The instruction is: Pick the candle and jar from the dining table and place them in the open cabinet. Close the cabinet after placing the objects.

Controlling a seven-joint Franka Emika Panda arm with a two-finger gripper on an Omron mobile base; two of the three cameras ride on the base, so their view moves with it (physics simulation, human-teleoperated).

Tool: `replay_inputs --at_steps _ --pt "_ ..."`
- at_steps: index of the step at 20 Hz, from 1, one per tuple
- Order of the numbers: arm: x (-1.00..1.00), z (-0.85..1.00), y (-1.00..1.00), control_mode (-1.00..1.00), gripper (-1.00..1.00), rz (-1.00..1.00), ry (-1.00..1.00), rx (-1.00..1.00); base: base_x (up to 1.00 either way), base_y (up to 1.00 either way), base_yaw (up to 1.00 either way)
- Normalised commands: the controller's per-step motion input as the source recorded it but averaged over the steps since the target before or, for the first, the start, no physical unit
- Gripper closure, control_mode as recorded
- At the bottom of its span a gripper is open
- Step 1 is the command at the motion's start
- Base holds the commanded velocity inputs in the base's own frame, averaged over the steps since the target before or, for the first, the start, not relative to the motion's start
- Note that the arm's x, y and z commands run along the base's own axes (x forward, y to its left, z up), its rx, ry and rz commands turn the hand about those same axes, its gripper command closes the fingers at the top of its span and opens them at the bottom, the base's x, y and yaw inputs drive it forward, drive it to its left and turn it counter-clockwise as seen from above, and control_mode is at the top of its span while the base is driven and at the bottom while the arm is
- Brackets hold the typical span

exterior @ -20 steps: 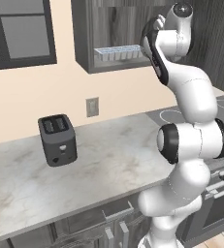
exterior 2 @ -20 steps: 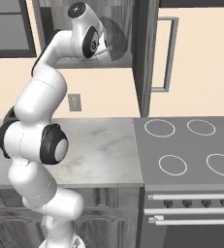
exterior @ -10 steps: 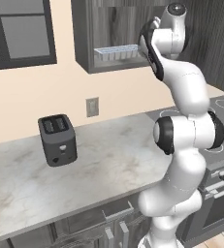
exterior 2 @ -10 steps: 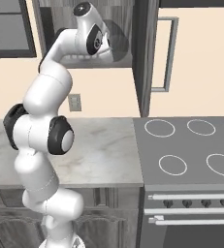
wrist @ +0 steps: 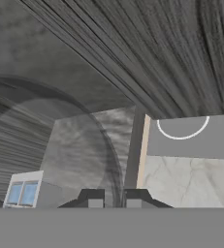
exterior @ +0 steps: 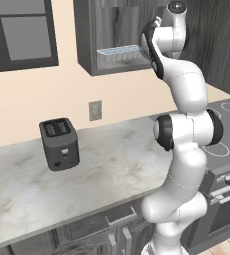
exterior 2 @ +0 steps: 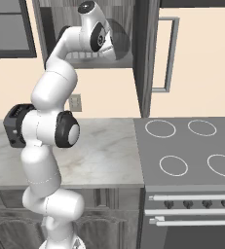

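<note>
The robot's arm reaches up into the open cabinet [exterior: 104, 35], its tool [wrist: 114, 197] clenched on the clear jar's wall, fingertips nearly touching, close to the dark wood-grain inner wall. A clear ridged tray [exterior: 117, 51] sits toward the back of the shelf, just beside the wrist. The cabinet door [exterior 2: 142, 53] stands swung out, edge-on beside the arm. Below, the marble surface [exterior: 106, 159] lies open between the toaster [exterior: 59, 144] and the stove [exterior 2: 192, 146]

Rendered home kitchen, marble counter [exterior: 111, 164], toaster [exterior: 59, 144], stove [exterior 2: 192, 146], wall cabinet [exterior: 111, 35]
</note>
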Motion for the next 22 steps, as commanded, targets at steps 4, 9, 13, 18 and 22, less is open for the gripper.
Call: replay_inputs --at_steps 4,9,13,18,22 --pt "0.27 0.0 0.0 -1.0 -1.0 0.0 0.09 0.0 0.0 0.0 0.0" --pt "0.19 0.0 0.0 -1.0 -1.0 -0.01 0.04 0.0 0.0 0.0 0.0" --pt "0.15 0.0 0.0 -1.0 -1.0 0.0 0.01 0.0 0.0 0.0 0.0" --pt "0.18 0.0 0.0 -1.0 -1.0 0.0 0.0 0.0 0.0 0.0 0.0" --pt "0.18 0.0 0.0 -1.0 -1.0 0.0 -0.01 0.0 0.0 0.0 0.0"
